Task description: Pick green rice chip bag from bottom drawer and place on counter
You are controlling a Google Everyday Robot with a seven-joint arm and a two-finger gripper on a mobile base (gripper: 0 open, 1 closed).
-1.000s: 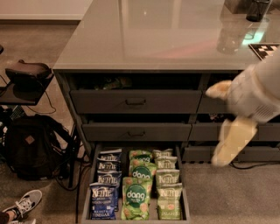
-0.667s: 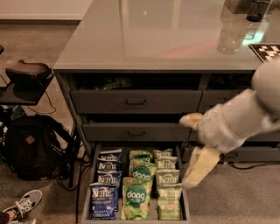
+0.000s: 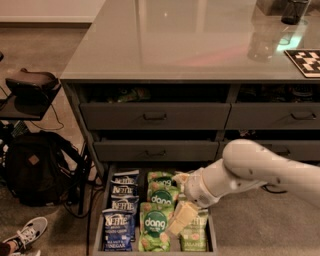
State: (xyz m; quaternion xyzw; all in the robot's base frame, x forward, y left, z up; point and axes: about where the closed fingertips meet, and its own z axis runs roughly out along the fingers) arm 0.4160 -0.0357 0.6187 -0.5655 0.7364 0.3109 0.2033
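Note:
The bottom drawer [image 3: 100, 220] stands pulled open at the foot of the cabinet. Its middle column holds three green rice chip bags with dark "dang" badges; the front one [image 3: 154, 226] lies nearest me, with another [image 3: 161, 198] behind it. Blue Kettle bags [image 3: 120, 227] fill the left column. Paler green bags [image 3: 194, 236] on the right are partly hidden by my arm. My gripper [image 3: 173, 204] reaches in from the right, open, just above the middle and right columns, holding nothing. The glossy grey counter [image 3: 190, 40] tops the cabinet.
Two drawers with bar handles [image 3: 155, 116] sit above the open one. A black backpack [image 3: 35, 167], cables and a dark stool [image 3: 30, 85] stand at the left, a shoe [image 3: 27, 232] at the bottom left. A checkerboard [image 3: 305, 61] and dark cup [image 3: 293, 11] sit on the counter's right.
My arm has swung left and down, from in front of the right-hand drawers to over the open bottom drawer. The bags have not moved.

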